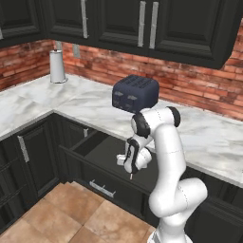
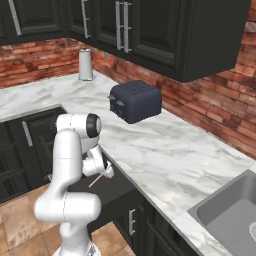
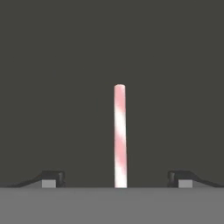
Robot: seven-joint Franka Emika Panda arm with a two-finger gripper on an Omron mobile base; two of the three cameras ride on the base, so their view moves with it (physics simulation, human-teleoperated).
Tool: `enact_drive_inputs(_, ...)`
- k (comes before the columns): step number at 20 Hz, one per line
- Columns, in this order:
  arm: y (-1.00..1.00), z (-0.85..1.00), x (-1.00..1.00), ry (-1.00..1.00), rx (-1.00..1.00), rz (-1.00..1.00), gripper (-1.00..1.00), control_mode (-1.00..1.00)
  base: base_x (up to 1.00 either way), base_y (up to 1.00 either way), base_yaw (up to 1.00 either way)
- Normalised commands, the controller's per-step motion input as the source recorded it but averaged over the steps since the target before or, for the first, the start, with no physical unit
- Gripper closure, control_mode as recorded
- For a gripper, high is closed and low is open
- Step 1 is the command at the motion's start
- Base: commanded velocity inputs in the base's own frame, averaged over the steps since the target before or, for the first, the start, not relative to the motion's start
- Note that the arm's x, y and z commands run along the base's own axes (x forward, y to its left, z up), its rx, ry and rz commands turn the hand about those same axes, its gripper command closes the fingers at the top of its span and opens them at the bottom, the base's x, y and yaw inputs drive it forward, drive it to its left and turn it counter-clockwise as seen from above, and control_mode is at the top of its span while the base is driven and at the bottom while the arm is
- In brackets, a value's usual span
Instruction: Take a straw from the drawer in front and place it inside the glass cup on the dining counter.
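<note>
Jaws stand wide apart over the open drawer (image 1: 102, 151); straw (image 3: 120, 135), pink-and-white striped, lies between the fingertips (image 3: 53, 178), touching neither; toaster (image 1: 135, 93) sits on the worktop (image 1: 71, 102).

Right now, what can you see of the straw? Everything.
The straw is a thin straight stick with pale pink and white spiral bands, matte like paper or plastic. In the hand view it lies on the dark floor of the open drawer, centred between the two wide-apart fingertips of the end effector, neither touching it. Its near end reaches the grey gripper base low in the view.
</note>
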Motion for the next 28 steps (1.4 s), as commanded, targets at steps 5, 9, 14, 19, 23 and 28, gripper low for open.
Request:
enact_drive_inputs(5, -0.01, -0.38, 0.10, 0.01, 0.00, 0.00, 1.00, -1.00, 0.00, 0.00, 0.00)
enact_drive_inputs(9, 0.00, -0.40, -0.03, 0.03, 0.00, 0.00, 1.00, -1.00, 0.00, 0.00, 0.00)
enact_drive_inputs(14, 0.00, -0.18, -0.30, 0.00, 0.00, 0.00, 1.00, -1.00, 0.00, 0.00, 0.00)
enact_drive_inputs(19, 0.00, 0.00, -0.32, 0.00, 0.00, 0.00, 1.00, -1.00, 0.00, 0.00, 0.00)
enact_drive_inputs(23, 0.00, 0.03, -0.27, 0.00, 0.02, 0.00, 1.00, -1.00, 0.00, 0.00, 0.00)
enact_drive_inputs(28, 0.00, 0.49, -0.13, 0.00, 0.05, 0.00, 1.00, -1.00, 0.00, 0.00, 0.00)
